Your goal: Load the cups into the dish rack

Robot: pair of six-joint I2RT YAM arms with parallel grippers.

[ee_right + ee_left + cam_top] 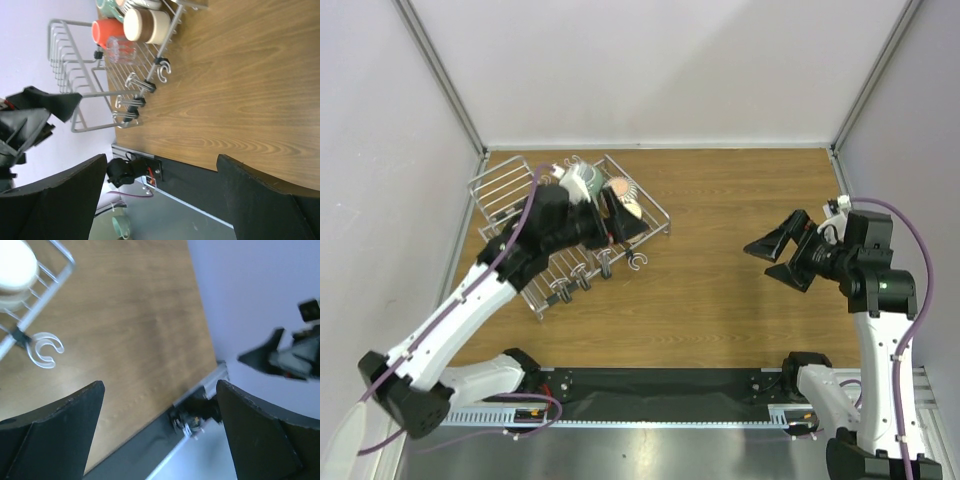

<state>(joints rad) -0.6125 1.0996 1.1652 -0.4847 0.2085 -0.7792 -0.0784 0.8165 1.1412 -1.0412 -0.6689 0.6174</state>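
The silver wire dish rack (pixel 505 185) stands at the back left of the table. In the right wrist view the rack (pixel 65 55) holds a red mug (pixel 105 31), a clear glass (pixel 120 49), a cream and brown cup (pixel 145 25) and a teal mug (pixel 107 5). From above I see a pale ribbed cup (pixel 585 182), the cream cup (pixel 623 190) and part of the teal mug; my left arm hides the rest. My left gripper (pixel 625 222) hovers over the rack's right end, open and empty (pixel 160 390). My right gripper (pixel 758 258) is open and empty above bare table at the right (pixel 161 160).
Clear plastic hooks (pixel 45 350) on black clips line the rack's front edge (pixel 162 72). Bare wood (pixel 720 200) lies between the rack and the right arm. A pale green mug (pixel 120 227) lies off the table, below its near edge. Walls close in the left, back and right sides.
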